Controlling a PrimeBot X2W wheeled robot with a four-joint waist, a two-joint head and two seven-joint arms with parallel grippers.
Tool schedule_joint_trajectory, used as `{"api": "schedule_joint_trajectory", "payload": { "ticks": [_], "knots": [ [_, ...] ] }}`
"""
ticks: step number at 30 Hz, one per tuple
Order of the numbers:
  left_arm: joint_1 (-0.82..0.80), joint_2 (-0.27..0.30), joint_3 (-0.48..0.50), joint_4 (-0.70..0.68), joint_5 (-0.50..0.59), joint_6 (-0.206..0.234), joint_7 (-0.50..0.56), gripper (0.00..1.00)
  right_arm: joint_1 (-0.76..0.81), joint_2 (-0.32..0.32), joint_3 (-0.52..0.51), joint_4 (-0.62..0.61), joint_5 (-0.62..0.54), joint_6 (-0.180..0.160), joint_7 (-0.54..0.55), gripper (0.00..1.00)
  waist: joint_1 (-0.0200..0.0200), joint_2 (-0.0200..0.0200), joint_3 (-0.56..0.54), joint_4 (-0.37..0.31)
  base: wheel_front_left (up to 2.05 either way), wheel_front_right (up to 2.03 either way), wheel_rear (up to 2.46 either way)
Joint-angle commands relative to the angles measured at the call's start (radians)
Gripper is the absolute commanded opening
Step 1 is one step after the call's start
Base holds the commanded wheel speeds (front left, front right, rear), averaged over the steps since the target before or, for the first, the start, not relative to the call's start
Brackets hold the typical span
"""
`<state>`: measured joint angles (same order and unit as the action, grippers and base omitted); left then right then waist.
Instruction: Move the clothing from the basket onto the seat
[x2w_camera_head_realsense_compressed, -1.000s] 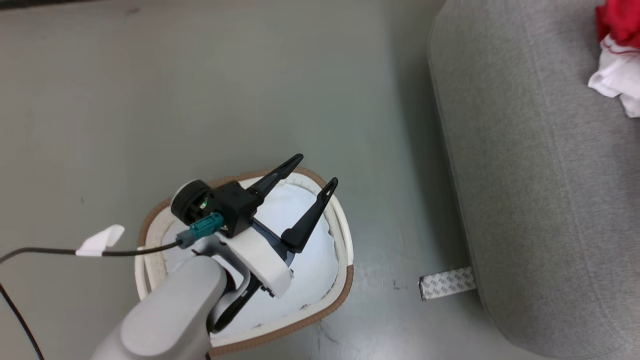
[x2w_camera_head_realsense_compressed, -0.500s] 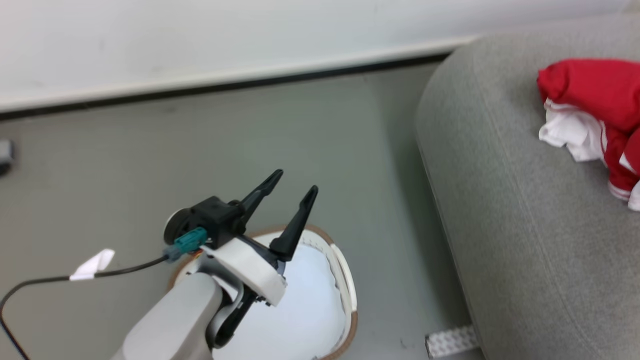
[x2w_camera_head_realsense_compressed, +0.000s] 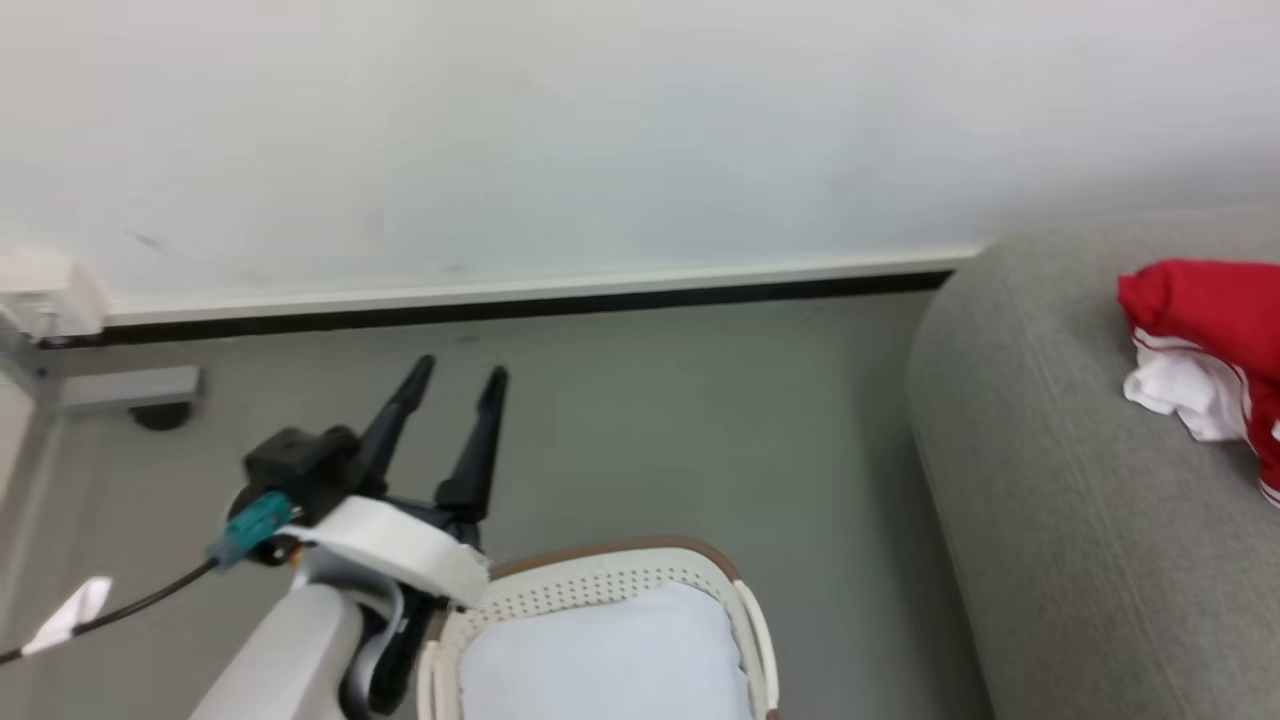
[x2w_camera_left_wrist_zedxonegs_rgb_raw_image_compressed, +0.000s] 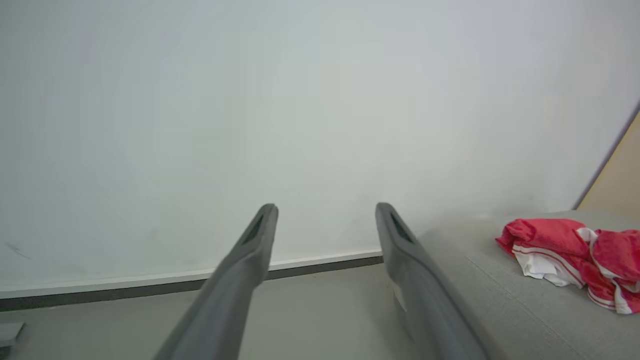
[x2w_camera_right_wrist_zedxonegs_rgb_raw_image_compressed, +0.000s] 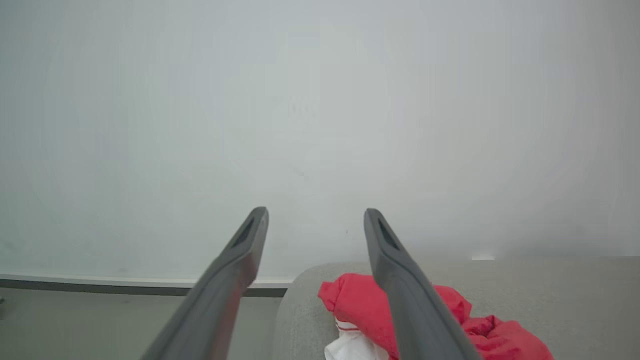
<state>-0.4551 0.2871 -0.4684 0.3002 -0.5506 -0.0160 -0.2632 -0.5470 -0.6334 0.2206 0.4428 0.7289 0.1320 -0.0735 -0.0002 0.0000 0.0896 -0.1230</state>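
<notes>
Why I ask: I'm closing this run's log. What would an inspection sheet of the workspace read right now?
Surface: grey floor; the basket stands on it beside the sofa.
Job's things: clothing lies crumpled on the sofa; the basket holds a pale bluish-white pad, with no red fabric in its visible part.
Clutter: blurred pale and grey objects at the wall's foot, far left; not identifiable.
Grippers: left gripper open, empty, left of the basket; right gripper open, empty, aimed at the wall above the clothing.
Cables: dark cable with a white tag runs from a teal connector on the left wrist.
Surroundings: white wall, dark skirting strip.
</notes>
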Motion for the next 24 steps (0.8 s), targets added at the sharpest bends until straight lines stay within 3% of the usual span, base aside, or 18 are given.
{"api": "schedule_joint_trajectory", "payload": {
  "ticks": [1, 7, 15, 24],
  "knots": [
    [0.027, -0.003, 0.027, -0.011, 0.016, 0.005, -0.002, 1.00, 0.034, 0.025, -0.019, -0.019, -0.024, -0.002, -0.019, 1.00, 0.0002, 0.0000, -0.031, 0.035, 0.00, 0.00, 0.00],
    [0.125, -0.013, 0.134, -0.031, 0.046, 0.004, -0.001, 1.00, 0.159, 0.178, -0.105, -0.095, -0.130, -0.003, -0.106, 1.00, 0.0002, 0.0000, -0.071, 0.084, 0.00, 0.00, 0.00],
    [0.227, -0.044, 0.235, -0.028, 0.106, -0.010, -0.001, 1.00, 0.288, 0.358, -0.128, -0.146, -0.233, -0.002, -0.169, 1.00, 0.0002, 0.0000, -0.090, 0.121, 0.00, 0.00, 0.00],
    [0.269, -0.099, 0.313, -0.031, 0.200, -0.051, -0.001, 1.00, 0.353, 0.436, -0.096, -0.118, -0.268, -0.002, -0.191, 1.00, 0.0002, 0.0000, -0.093, 0.149, 0.00, 0.00, 0.00]
  ]
}}
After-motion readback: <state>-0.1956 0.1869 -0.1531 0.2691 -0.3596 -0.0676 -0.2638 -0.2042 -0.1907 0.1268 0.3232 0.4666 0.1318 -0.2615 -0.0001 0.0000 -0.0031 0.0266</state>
